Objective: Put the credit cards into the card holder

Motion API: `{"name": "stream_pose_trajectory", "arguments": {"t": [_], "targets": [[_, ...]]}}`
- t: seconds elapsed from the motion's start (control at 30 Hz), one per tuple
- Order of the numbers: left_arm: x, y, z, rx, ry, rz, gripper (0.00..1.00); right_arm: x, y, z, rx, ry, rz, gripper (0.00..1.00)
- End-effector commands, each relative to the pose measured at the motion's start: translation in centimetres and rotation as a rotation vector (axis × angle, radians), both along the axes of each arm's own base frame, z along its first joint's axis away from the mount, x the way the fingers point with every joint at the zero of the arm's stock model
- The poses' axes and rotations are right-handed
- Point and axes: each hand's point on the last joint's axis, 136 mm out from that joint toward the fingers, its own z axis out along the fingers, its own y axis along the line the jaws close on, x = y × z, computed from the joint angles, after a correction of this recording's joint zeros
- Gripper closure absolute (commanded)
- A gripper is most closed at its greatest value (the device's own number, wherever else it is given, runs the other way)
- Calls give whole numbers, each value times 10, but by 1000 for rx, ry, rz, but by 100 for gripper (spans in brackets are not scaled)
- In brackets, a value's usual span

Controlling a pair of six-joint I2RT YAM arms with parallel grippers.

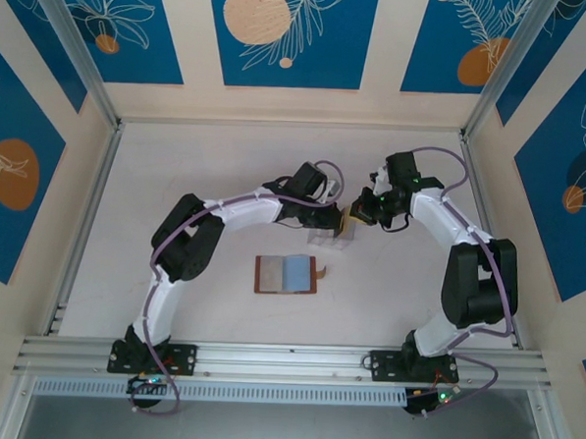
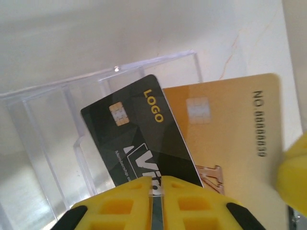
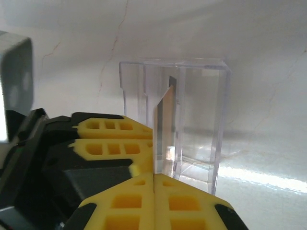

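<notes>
My left gripper [image 2: 157, 184] is slightly open at the face of a dark grey credit card [image 2: 134, 134] marked LOGO, held tilted in front of the clear stand [image 2: 48, 129]. Just to its right, partly behind it, is a gold credit card [image 2: 230, 129]. My right gripper [image 3: 153, 177] is shut on that gold card, which shows edge-on [image 3: 162, 129] rising from its pads. The two grippers meet tip to tip [image 1: 347, 220] over the middle of the table. The brown card holder [image 1: 287, 274] lies open and flat nearer the arm bases, its pale blue sleeve facing up.
The clear plastic slotted stand [image 3: 201, 120] stands on the table right under and behind the two grippers. Cream and blue walls close the table [image 1: 177, 174] on three sides, with an aluminium rail [image 1: 286, 362] along the near edge.
</notes>
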Motion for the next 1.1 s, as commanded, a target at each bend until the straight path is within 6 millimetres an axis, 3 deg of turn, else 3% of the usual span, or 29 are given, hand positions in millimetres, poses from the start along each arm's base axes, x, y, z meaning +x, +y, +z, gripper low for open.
{"name": "stream_pose_trajectory", "arguments": {"t": [0.0,0.23,0.43,0.6,0.8,0.9,1.07], "targets": [[8,2,65,-124,-46,-6,86,-3,0,13,21,-21,-9,100],[9,19,107,-192,-74,5,81,-3,-4,28,3,-58,-12,100],[-7,57,110,-138,-100,32,77,-8,1,41,4,-86,6,100],[-42,113,74,67,-110,62,71,-25,27,49,34,-110,89,100],[-89,168,23,232,-51,87,64,-56,86,42,114,-145,256,100],[-106,187,0,312,-28,92,63,-71,111,33,159,-160,313,100],[-119,194,-22,351,-12,88,62,-85,132,16,208,-187,350,100]]}}
